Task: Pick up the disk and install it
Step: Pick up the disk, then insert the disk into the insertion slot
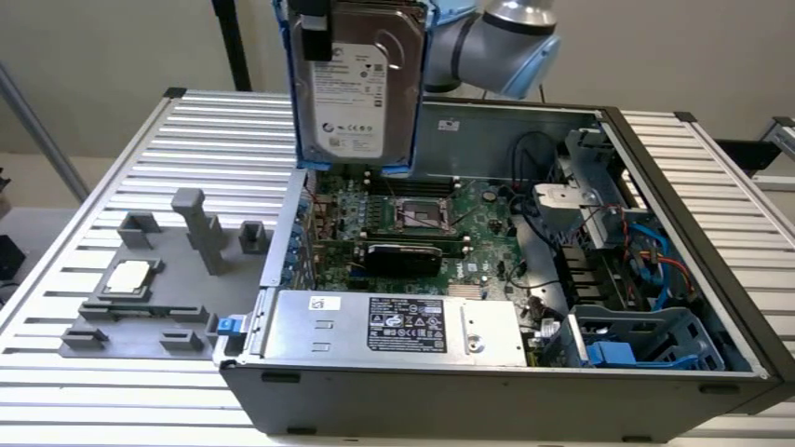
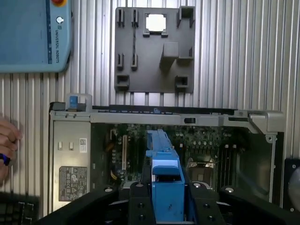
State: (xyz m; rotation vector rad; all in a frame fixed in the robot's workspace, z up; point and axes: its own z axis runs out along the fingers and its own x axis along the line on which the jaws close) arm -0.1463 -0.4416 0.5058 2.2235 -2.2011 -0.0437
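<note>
Arm (image 1: 497,47): silver-grey rounded joint, pale blue cap. Fingers (image 2: 142,199): black, blocky, small round screws.

Soft, even light falls from above in the exterior view. The ribbed counter (image 1: 87,214) is bright, nearly washed out at the frame's lower left. The disk (image 1: 357,93) label carries mild glare. The computer case (image 1: 497,391) interior sinks into shadow at the right. In the wrist view, the claw (image 2: 166,206) looks dark against the pale counter.
</note>
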